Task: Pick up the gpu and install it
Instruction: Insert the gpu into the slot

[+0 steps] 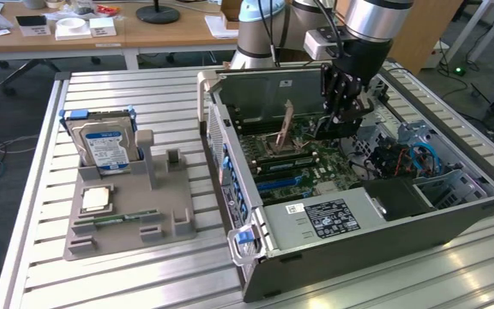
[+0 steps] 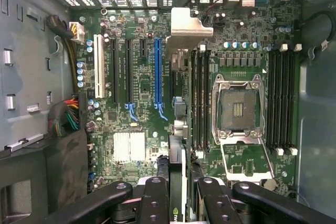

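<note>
gpu edge-on, clamped in gripper, above motherboard

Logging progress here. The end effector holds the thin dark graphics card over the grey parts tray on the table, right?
Not quite. The end effector holds the thin dark graphics card over the green motherboard inside the open grey computer case, not over the grey parts tray; the exterior view shows it.

Hand downward, narrowly clamped
</note>
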